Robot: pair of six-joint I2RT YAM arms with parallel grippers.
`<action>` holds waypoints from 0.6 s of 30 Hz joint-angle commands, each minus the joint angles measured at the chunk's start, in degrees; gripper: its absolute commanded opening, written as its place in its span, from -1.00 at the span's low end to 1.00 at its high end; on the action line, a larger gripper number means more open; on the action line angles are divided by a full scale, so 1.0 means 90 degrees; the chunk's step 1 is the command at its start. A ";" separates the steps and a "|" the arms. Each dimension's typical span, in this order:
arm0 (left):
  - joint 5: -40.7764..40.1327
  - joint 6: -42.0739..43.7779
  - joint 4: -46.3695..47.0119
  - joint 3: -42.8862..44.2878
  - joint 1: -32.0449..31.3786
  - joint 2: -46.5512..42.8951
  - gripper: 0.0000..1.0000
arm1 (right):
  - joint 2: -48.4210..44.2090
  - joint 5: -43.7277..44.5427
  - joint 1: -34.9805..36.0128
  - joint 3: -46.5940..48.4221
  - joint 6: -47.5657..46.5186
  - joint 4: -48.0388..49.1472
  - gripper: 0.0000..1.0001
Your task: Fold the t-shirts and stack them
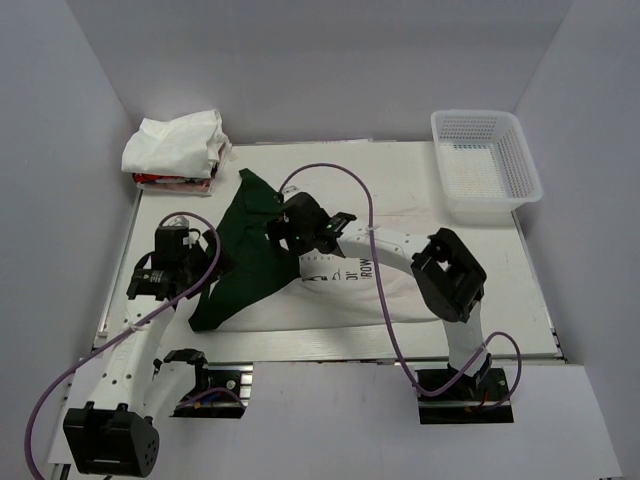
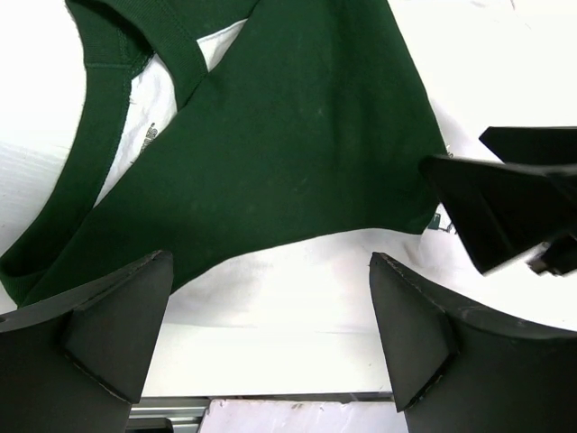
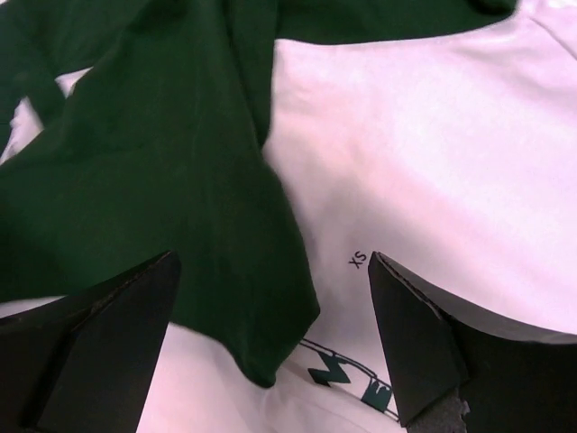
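A large off-white t-shirt (image 1: 345, 290) with dark green parts (image 1: 250, 245) and dark lettering lies spread on the table's middle. Its green cloth also shows in the left wrist view (image 2: 279, 144) and in the right wrist view (image 3: 153, 171). Folded white (image 1: 175, 142) and red/pink (image 1: 165, 183) shirts are stacked at the back left. My left gripper (image 1: 205, 262) is open and empty over the green part's left edge; in its own view it (image 2: 270, 338) hovers over white cloth. My right gripper (image 1: 283, 228) is open and empty above the shirt's middle, over a green flap and the lettering (image 3: 352, 379).
A white plastic mesh basket (image 1: 485, 163) stands at the back right. The table's near edge (image 1: 330, 350) runs just below the shirt. Purple cables loop over both arms. Grey walls close in the left, right and back.
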 commanded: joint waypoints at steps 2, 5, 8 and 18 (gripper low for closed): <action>0.0168 0.0083 0.0107 -0.0033 -0.0020 0.0011 1.00 | -0.0566 -0.1622 0.0077 -0.0151 -0.0589 0.0902 0.81; 0.0168 0.0083 0.0107 -0.0033 -0.0020 0.0069 1.00 | -0.0595 -0.2043 0.0106 -0.0208 -0.0745 0.1067 0.81; 0.0168 0.0083 0.0107 -0.0033 -0.0020 0.0069 1.00 | -0.0498 -0.2308 0.0097 -0.0336 -0.0687 0.1321 0.81; 0.0042 0.0083 -0.0009 -0.0033 0.0038 0.0186 1.00 | 0.0712 -0.2621 -0.0400 0.0064 0.0045 0.1507 0.81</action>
